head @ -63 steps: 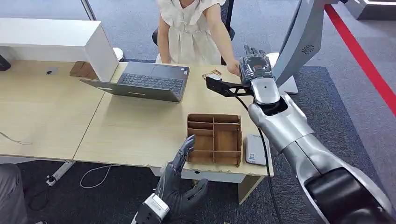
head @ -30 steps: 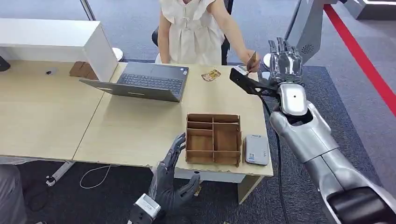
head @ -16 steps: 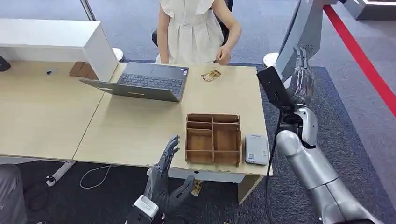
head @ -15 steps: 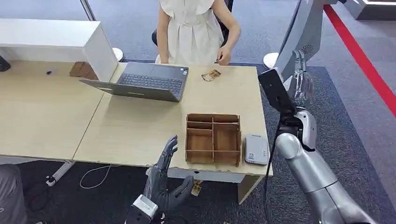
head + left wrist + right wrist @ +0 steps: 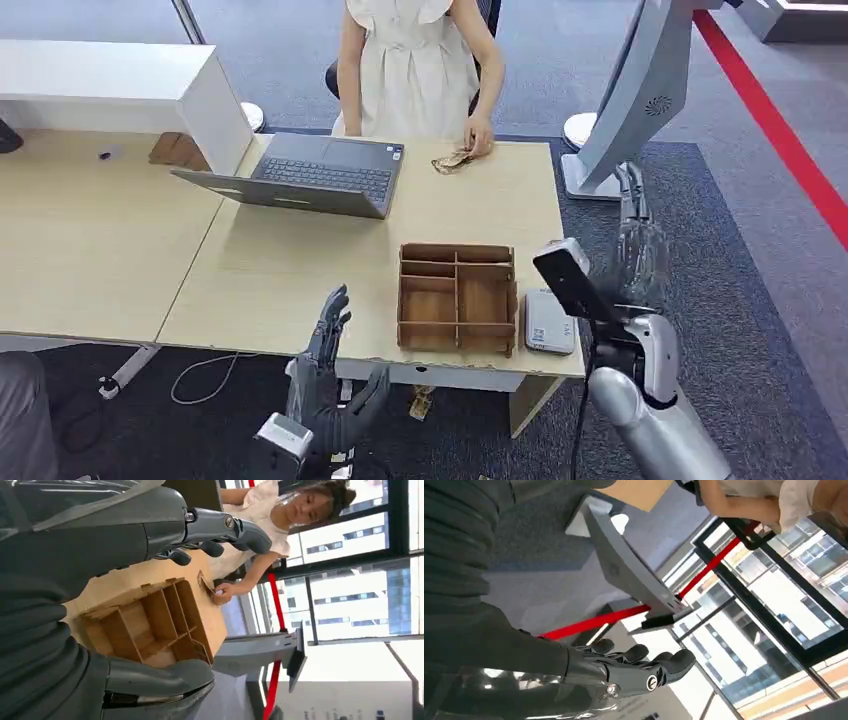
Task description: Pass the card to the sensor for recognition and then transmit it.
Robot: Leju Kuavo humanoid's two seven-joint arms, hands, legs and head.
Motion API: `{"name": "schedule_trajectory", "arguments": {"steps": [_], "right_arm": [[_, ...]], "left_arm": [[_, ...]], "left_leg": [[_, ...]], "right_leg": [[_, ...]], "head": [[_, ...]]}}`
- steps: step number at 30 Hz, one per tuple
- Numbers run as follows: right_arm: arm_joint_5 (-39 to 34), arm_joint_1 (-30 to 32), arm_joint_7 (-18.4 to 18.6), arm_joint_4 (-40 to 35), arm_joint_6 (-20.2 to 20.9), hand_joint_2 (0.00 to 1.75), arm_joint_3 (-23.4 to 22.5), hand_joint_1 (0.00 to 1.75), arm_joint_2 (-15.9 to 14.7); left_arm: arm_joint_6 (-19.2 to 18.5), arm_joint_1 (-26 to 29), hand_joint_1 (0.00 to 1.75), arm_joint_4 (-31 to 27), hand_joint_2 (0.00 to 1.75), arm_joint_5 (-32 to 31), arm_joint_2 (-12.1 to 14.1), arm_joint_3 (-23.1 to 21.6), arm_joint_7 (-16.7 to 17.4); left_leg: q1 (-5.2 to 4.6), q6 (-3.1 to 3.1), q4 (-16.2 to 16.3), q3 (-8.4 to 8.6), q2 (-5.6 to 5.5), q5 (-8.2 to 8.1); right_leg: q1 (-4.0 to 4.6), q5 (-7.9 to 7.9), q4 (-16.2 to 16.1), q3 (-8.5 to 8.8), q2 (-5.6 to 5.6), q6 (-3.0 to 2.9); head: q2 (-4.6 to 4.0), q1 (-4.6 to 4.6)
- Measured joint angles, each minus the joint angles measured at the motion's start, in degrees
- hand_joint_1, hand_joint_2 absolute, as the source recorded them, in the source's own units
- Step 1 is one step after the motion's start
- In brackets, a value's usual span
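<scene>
1. The right hand is up in the air just off the right edge of the light wooden table, fingers straight and spread. Can't see a card in it, so it looks like it's holding nothing.
2. The left hand is low down in front of the table's near edge, fingers apart, thumb out, nothing in it either.
3. The small brownish patterned card is way across the table from both hands, at the far edge. The seated person's hand is resting on it.
4. The flat grey card sensor lies just left of the right hand, close to the right side of the brown wooden divided tray.
5. The open grey laptop is far beyond the left hand.
</scene>
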Motion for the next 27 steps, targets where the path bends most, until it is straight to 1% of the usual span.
{"name": "schedule_trajectory", "arguments": {"steps": [7,14,17,18,20,24,27], "right_arm": [[1.1,3.2,0.0,-3.5,0.0,1.75,-1.1,0.0,-0.5],[0.3,4.3,-0.4,-3.7,0.0,1.75,-1.1,0.0,-0.4],[0.1,4.1,-1.6,-3.5,0.3,1.75,-1.1,0.0,-0.2],[0.5,3.7,-2.0,-3.2,0.7,1.75,-0.9,0.0,-0.1],[3.2,2.3,-2.3,-2.0,3.2,1.75,-0.5,0.0,0.3],[9.2,-2.1,-2.2,1.0,8.0,1.75,2.2,0.0,1.4],[10.6,-4.5,-2.4,3.4,10.2,1.75,3.9,0.0,2.8]], "left_arm": [[0.8,0.2,0.0,-0.9,1.75,-0.2,0.5,0.4,0.0],[1.5,0.4,0.0,-1.6,1.75,-0.8,0.7,0.7,0.4],[1.7,0.4,0.0,-1.6,1.75,-0.8,0.7,0.9,0.3],[1.7,0.4,0.0,-1.6,1.75,-0.8,0.7,1.0,0.1],[1.7,0.4,0.0,-1.7,1.75,-0.7,0.7,1.0,-0.5],[1.7,0.4,0.0,-1.7,1.75,-0.3,0.7,1.4,-1.6],[1.7,0.4,0.0,-1.7,1.75,-0.1,0.7,1.5,-2.2]], "left_leg": [[0.0,0.0,0.0,0.01,0.01,0.0],[0.0,0.0,0.0,0.0,0.01,0.0],[0.01,0.0,0.0,-0.08,0.0,0.0],[0.01,0.0,0.0,-0.1,0.0,0.0],[0.01,0.0,0.0,-0.1,0.0,0.0],[0.02,-0.03,0.0,-0.11,0.0,0.04],[0.03,-0.03,0.0,-0.12,-0.02,0.04]], "right_leg": [[-0.01,0.0,0.0,0.01,0.01,0.0],[0.0,0.0,0.0,0.01,0.0,0.0],[0.0,0.0,0.0,0.01,0.0,0.0],[0.0,0.0,0.0,0.01,0.0,0.0],[0.0,0.0,0.0,0.01,0.0,0.0],[0.0,0.01,0.0,0.02,0.0,0.0],[0.01,0.01,0.1,0.02,-0.01,-0.01]], "head": [[0.02,0.0],[0.02,0.0],[0.0,0.02],[0.0,0.0],[0.0,0.0],[0.0,0.02],[0.0,0.02]]}}
